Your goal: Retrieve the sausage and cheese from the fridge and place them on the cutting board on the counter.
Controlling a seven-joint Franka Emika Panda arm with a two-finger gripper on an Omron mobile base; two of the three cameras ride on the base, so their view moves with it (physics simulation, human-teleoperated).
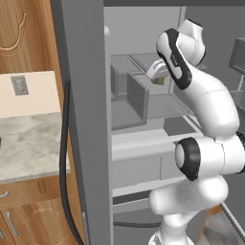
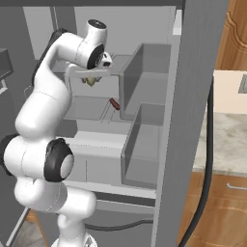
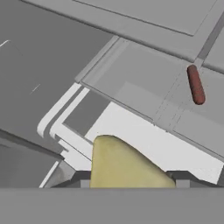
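A tall grey refrigerator point(image 2: 202, 72) stands open, and its flat grey shelves point(image 2: 84, 107) carry the goods. In the right base view, a small dark red rod-shaped sausage point(image 2: 114, 103) lies directly on one shelf near the frame's middle, just left of a translucent grey bin wall. In the hand view the same sausage point(image 3: 195, 84) rests in the upper right, lengthwise on a pale grey shelf panel point(image 3: 144, 94).

A beige-grey veined marble counter top point(image 1: 28, 143) sits at the left of the left base view, over wooden drawers with silver handles; it also appears at the right edge of the right base view point(image 2: 226, 140).
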